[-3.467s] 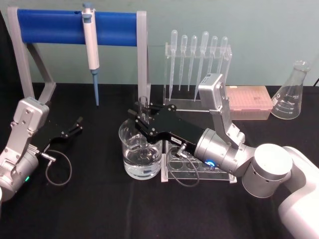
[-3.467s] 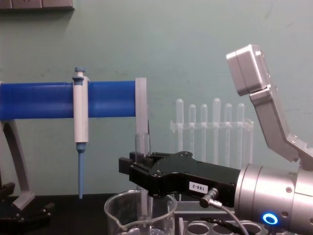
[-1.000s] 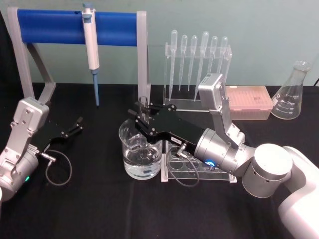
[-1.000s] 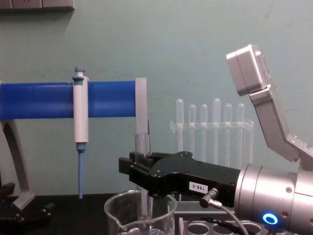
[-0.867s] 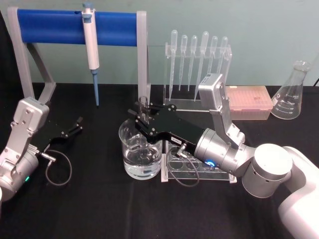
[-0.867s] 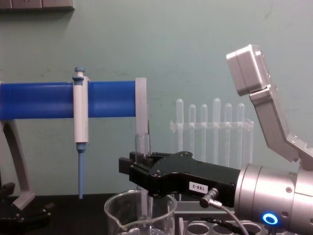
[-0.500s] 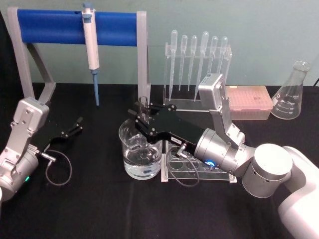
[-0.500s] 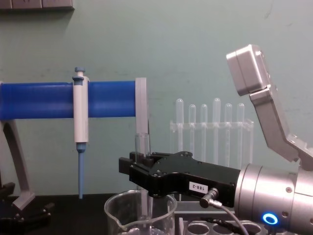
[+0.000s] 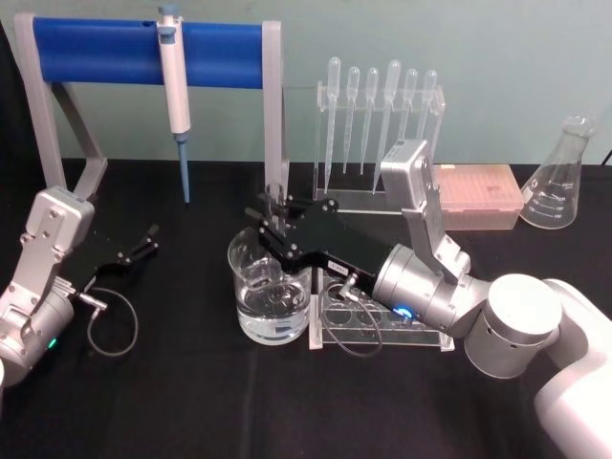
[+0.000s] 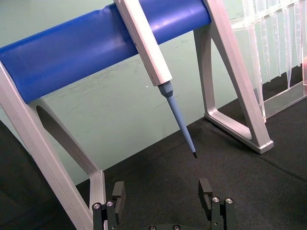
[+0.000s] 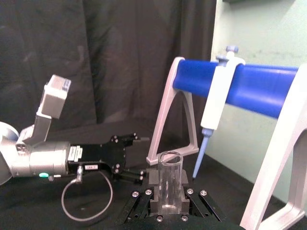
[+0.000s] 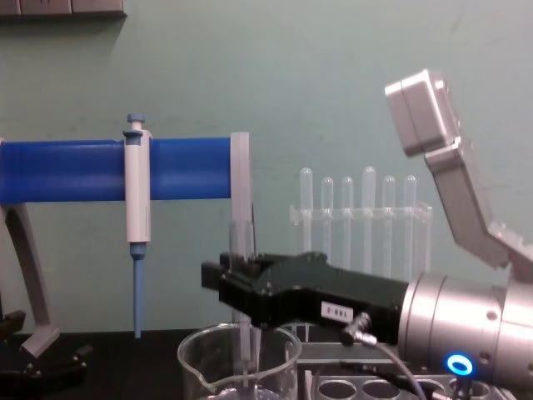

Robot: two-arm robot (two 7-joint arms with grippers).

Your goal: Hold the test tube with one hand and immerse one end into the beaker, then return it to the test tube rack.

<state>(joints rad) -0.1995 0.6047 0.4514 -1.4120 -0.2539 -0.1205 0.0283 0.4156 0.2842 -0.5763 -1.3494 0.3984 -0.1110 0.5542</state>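
Note:
My right gripper (image 9: 274, 227) is shut on the test tube (image 9: 274, 199), a clear glass tube that it holds upright over the beaker (image 9: 273, 296). From the chest, the test tube (image 12: 242, 237) sticks up above the black right gripper (image 12: 237, 285), and its lower end hangs down inside the rim of the beaker (image 12: 240, 360). The beaker holds some clear liquid. The right wrist view looks along the test tube (image 11: 170, 178), clamped in the right gripper (image 11: 169, 203). At the table's left my left gripper (image 9: 136, 249) is parked; its fingers (image 10: 206, 190) stand open around nothing.
A blue-barred stand (image 9: 143, 53) with a white-and-blue pipettor (image 9: 173, 86) rises behind the beaker. A clear rack of plastic pipettes (image 9: 378, 115) is at the back, with a pink tip box (image 9: 478, 196) and a conical flask (image 9: 559, 177) to the right. An acrylic tube rack (image 9: 368, 325) lies under my right wrist.
My right gripper has risen a little with the test tube, so the tube's top stands higher over the beaker. The left arm has stayed put.

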